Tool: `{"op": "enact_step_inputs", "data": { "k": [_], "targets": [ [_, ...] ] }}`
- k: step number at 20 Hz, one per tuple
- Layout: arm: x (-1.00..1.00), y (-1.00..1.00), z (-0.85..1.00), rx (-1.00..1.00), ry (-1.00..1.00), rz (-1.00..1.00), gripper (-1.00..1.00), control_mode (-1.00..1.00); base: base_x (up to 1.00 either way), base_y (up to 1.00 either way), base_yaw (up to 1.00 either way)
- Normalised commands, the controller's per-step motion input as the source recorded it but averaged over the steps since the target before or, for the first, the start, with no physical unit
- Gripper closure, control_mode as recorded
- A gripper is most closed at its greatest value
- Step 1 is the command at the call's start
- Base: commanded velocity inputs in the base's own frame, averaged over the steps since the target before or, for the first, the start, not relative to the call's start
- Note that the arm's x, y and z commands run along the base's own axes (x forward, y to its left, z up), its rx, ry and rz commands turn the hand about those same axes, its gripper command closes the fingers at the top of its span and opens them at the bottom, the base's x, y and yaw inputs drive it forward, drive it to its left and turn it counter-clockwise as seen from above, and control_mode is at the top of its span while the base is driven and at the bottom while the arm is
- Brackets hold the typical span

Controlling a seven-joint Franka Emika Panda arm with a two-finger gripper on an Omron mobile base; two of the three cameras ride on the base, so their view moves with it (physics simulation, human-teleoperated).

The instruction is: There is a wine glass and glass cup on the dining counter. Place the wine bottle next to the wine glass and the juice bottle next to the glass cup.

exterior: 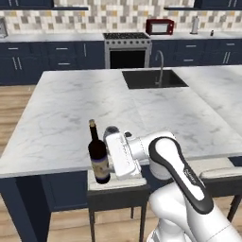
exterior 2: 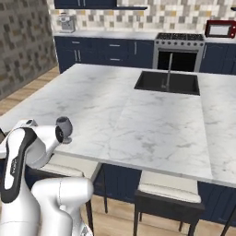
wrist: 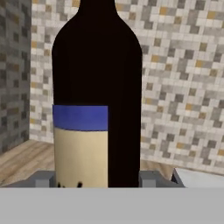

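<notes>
Dark glass wine bottle (exterior: 98,156) sat upright, clamped in the pincer (wrist: 96,180) (carrying grip, I'd guess), wine glass (exterior 2: 64,128) on the table (exterior: 142,113) just behind it.

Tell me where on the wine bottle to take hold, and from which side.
Grip the wine bottle on its wide, straight lower body at the label, coming in level from the side. It stands upright, and its neck is thin and long. The tool is already there, fingers either side of the label.
</notes>
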Motion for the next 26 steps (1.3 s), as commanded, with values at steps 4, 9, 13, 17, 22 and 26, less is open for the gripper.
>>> {"op": "enact_step_inputs", "data": {
  "k": [4, 9, 13, 17, 22, 26],
  "targets": [
    [0.00, 0.00, 0.00, 0.00, 0.00, 0.00, 1.00, 1.00, 0.49, 0.26, -0.07],
    [0.00, 0.00, 0.00, 0.00, 0.00, 0.00, 1.00, 1.00, 0.27, 0.13, -0.02],
    [0.00, 0.00, 0.00, 0.00, 0.00, 0.00, 1.00, 1.00, 0.04, 0.05, 0.00],
    [0.00, 0.00, 0.00, 0.00, 0.00, 0.00, 1.00, 1.00, 0.03, 0.02, 0.00],
    [0.00, 0.00, 0.00, 0.00, 0.00, 0.00, 1.00, 1.00, 0.01, 0.00, 0.00],
    [0.00, 0.00, 0.00, 0.00, 0.00, 0.00, 1.00, 1.00, 0.00, 0.00, -0.01]
  ]
}}
